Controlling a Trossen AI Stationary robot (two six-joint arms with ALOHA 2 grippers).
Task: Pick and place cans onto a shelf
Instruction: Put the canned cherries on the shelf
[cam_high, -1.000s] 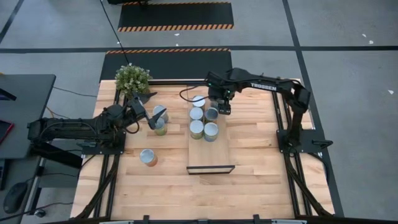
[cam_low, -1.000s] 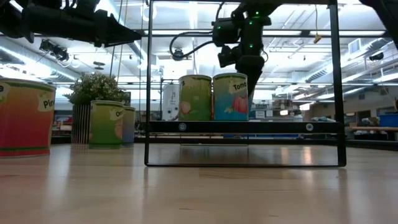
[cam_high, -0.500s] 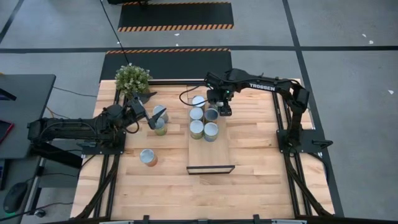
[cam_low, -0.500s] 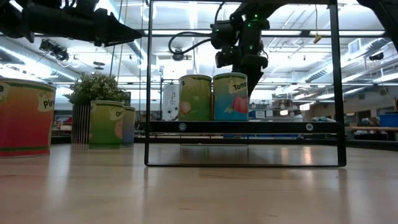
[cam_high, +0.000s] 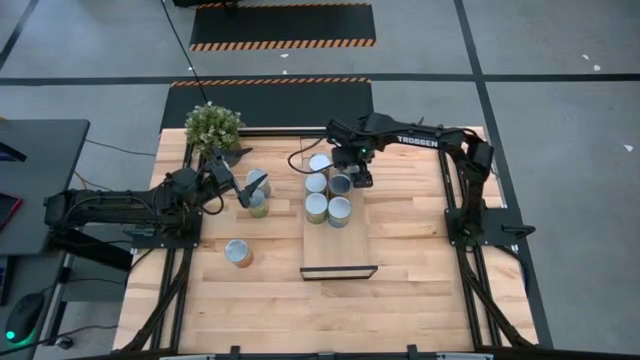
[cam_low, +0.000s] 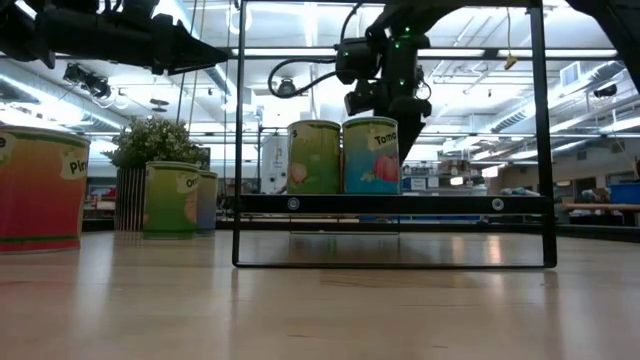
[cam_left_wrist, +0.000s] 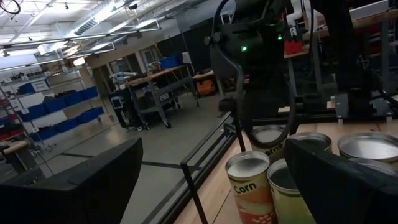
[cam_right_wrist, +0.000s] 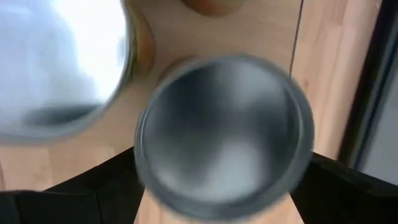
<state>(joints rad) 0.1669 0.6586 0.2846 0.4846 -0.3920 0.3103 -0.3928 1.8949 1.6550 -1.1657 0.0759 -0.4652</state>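
Observation:
The shelf is a narrow light-wood board in a dark frame. Several cans stand on its far part, among them a grey-topped one. My right gripper is over that can, open. In the right wrist view its fingers stand on either side of the can's round top; whether they touch it does not show. My left gripper is open and empty beside two cans left of the shelf. An orange can stands nearer the front.
A potted plant stands at the table's far left corner. In the low view the shelf's tall dark frame rises around two front cans. Bare tabletop lies right of the shelf and along the near edge.
My right gripper has turned a little, almost in place, over the shelf's cans, staying at about the same height. The cans stand where they were.

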